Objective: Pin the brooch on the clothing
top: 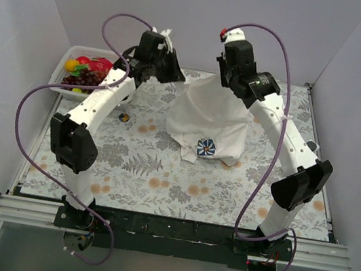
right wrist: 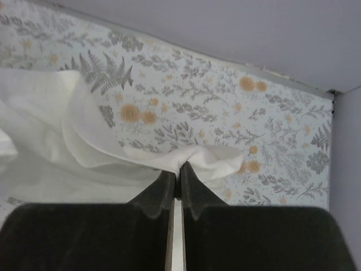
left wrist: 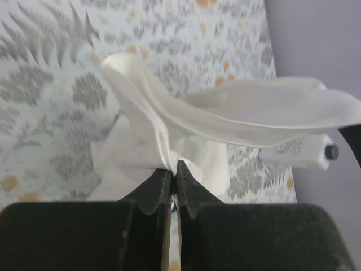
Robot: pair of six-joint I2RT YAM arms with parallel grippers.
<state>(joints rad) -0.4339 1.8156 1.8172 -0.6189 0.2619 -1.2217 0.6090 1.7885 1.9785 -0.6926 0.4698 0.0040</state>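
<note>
Toward the far middle of the table [top: 160, 177], raised into a loose tent: white T-shirt [top: 209, 116], lower end resting on the floral surface, upper end drawn up between the two arms. Left jaws pressed together on a gathered fold at the shirt's upper left, fabric fanning up and to the right from the tips in the left wrist view. Right jaws likewise clamped on a thin fold at the upper right (fabric spilling away to the left of the tips in the right wrist view). Long axis running near to far, raised end toward the back wall, blue-and-white flower emblem [top: 206, 146] facing up close to the near edge. Cannot say which edge is held, possibly the shoulders; neck and sleeves lost among the folds. Only the right pinch point covered by the wrist in the top view. Left of the shirt and apart from it, small dark object [top: 123, 117], too small to identify. At the far left corner, basket [top: 57, 75] of fruit. Near the table's right edge, white device [left wrist: 299, 153], partly behind fabric.
</note>
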